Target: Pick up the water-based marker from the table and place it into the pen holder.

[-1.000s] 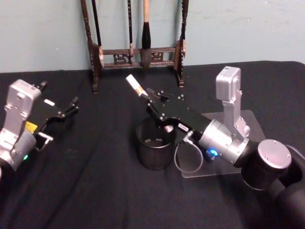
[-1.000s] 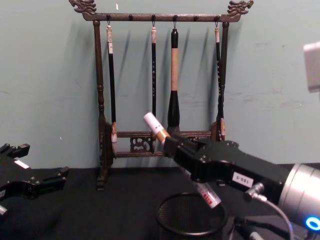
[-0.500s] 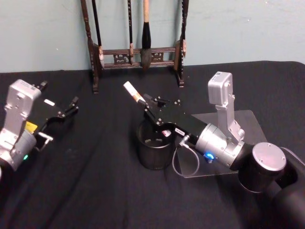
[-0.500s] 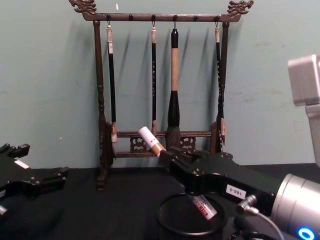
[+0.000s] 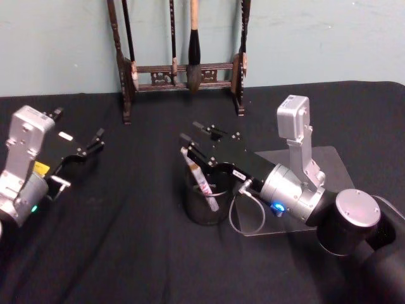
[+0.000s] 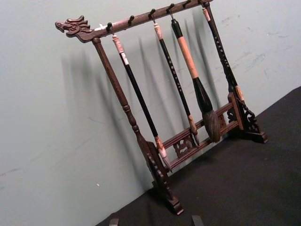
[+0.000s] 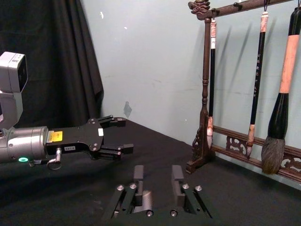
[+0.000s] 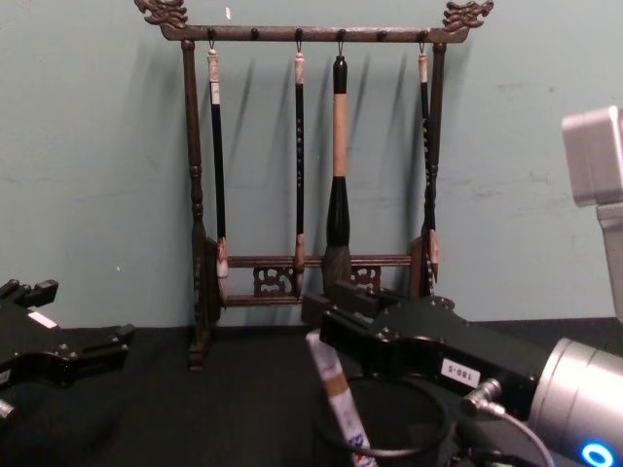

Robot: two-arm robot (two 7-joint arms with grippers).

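The water-based marker [image 5: 200,178] stands tilted inside the pen holder [image 5: 200,216], a round black mesh cup in the middle of the black table. Its upper end leans on the cup's far-left rim. From the chest the marker [image 8: 337,391] shows slanting down into the pen holder [image 8: 409,450]. My right gripper [image 5: 199,135] hangs open just above and behind the cup, nothing between its fingers [image 7: 138,173]. My left gripper [image 5: 81,126] rests open at the table's left, well away, and shows again as the left gripper [image 7: 121,135] in the right wrist view.
A tall dark wooden brush rack [image 5: 183,69] with several hanging brushes stands at the back by the wall. A clear flat plate [image 5: 332,166] lies on the table under my right arm. Black cloth covers the table.
The right gripper has opened and let go of the marker. The marker has dropped from the gripper into the pen holder and now leans there.
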